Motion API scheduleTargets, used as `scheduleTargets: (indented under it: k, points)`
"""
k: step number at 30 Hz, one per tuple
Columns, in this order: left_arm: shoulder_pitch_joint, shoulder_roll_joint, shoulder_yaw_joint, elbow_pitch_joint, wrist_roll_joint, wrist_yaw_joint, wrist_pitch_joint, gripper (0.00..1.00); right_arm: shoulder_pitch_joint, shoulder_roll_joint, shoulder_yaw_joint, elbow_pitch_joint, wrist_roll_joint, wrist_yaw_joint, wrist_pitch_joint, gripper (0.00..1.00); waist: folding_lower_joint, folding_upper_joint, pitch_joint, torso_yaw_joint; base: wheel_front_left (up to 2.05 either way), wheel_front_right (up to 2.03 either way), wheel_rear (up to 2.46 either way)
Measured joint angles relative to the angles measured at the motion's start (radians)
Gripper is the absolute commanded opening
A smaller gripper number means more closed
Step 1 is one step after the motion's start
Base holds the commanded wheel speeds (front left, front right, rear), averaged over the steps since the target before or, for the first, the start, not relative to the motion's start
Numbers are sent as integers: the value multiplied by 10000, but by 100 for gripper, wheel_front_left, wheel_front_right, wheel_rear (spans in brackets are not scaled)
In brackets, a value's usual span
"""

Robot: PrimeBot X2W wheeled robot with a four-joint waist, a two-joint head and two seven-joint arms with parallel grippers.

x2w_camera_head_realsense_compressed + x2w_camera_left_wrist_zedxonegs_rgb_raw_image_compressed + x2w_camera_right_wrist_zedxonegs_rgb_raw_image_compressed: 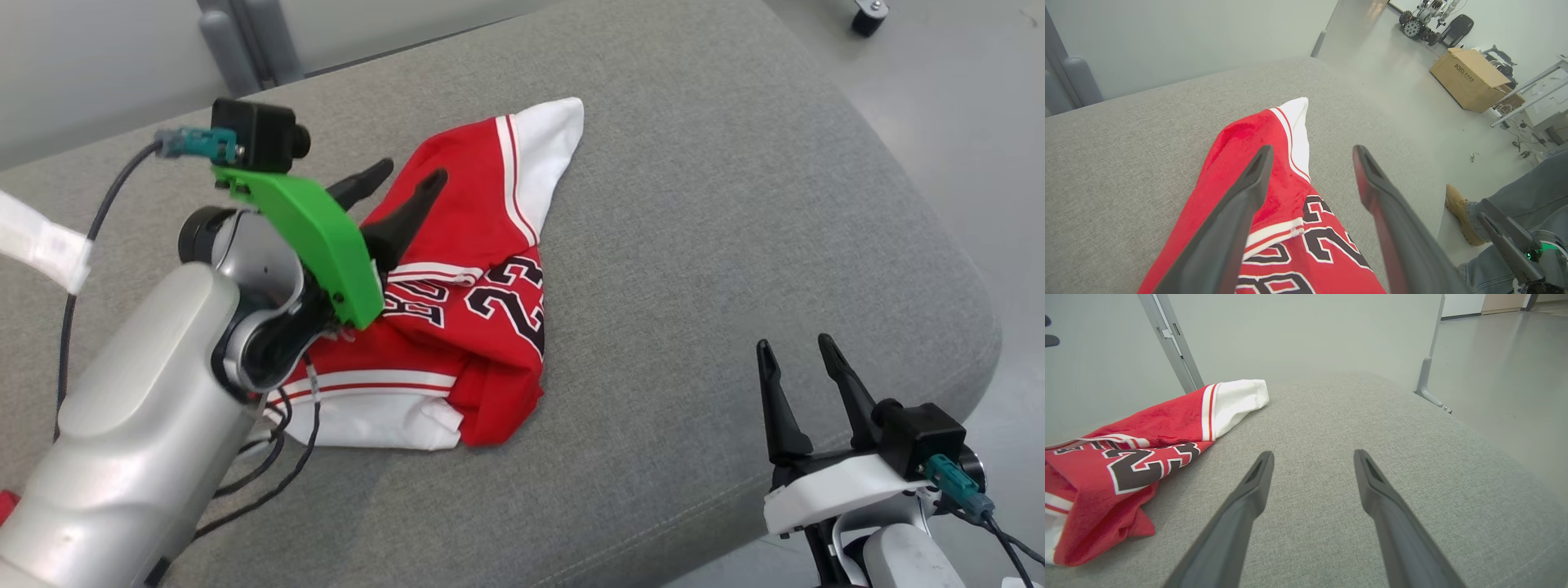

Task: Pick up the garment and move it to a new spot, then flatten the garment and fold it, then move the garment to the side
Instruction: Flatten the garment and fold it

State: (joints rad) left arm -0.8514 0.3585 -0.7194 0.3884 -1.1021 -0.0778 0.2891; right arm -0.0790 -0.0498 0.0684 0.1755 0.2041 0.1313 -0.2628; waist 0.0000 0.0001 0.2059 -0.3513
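Left pincer (411, 173) is hovering wide open and empty, the crumpled red-and-white garment (490, 343) lying just beneath and ahead of it on the grey cushion (694, 204), apparently set down for flattening. Right pincer (793, 343) is idling equally open, empty, garment off to its left.

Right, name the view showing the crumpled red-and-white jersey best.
Head view: nearly the whole red-and-white jersey lies in frame on the grey cushion, the left arm hiding one edge. The left wrist view crops its near part; the right wrist view cuts its side off.
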Motion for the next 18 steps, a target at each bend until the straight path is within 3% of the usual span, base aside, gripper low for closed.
scheduleTargets:
  k: [3, 7, 12, 18]
  points:
    - [1017, 677, -50, -1034, 77, 130, -98, 100, 69, 4, -2, -12, -238, 2, 0, 100, 0, 0, -258, 254, 0, 0, 0]
    - [2166, 951, -178, -1808, 529, 594, -932, 100, 169, 2, 73, 19, -537, 0, 0, 100, 0, 0, -507, 626, 0, 0, 0]
    - [2940, 750, -372, -1390, 834, 736, -1697, 100, 185, 2, 73, 13, -874, 2, 0, 100, 0, 0, -634, 1081, 0, 0, 0]
    - [2875, 426, -311, 79, 815, 403, -2192, 100, 180, -44, 163, 8, -1030, 2, 0, 100, 0, 0, -451, 1377, 0, 0, 0]
